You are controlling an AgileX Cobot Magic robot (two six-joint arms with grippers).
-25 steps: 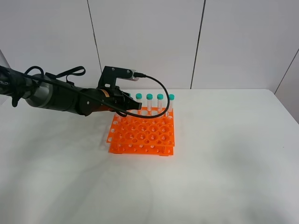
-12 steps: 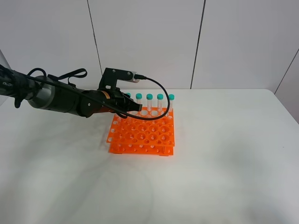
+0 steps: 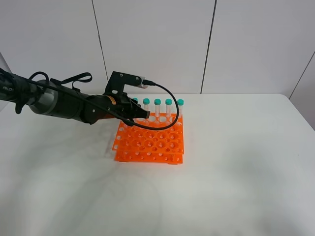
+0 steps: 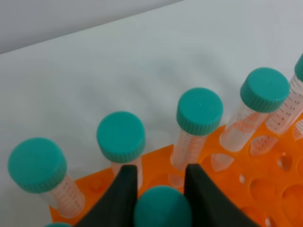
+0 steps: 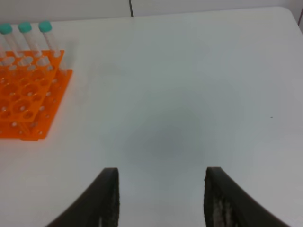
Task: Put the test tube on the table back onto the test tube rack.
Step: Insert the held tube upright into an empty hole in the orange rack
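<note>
The orange test tube rack [image 3: 150, 142] stands on the white table [image 3: 236, 172], left of its middle. Several teal-capped tubes [image 3: 169, 108] stand in its back row. My left gripper [image 3: 142, 113] hovers over the rack's back-left part. In the left wrist view the left gripper [image 4: 161, 177] is shut on a test tube [image 4: 162, 208]; its teal cap sits between the two black fingers [image 4: 125, 189], just in front of the back-row tubes [image 4: 199, 113]. The right gripper [image 5: 161, 171] is open and holds nothing, over bare table to the right of the rack [image 5: 23, 104].
A black cable [image 3: 167, 98] loops from the left wrist over the rack's back row. White wall panels stand behind the table. Most rack holes in the front rows [image 3: 157, 145] have no tubes in them.
The left gripper has stayed still over the rack's back-left part, keeping hold of the tube. The cable loop has sagged a little.
</note>
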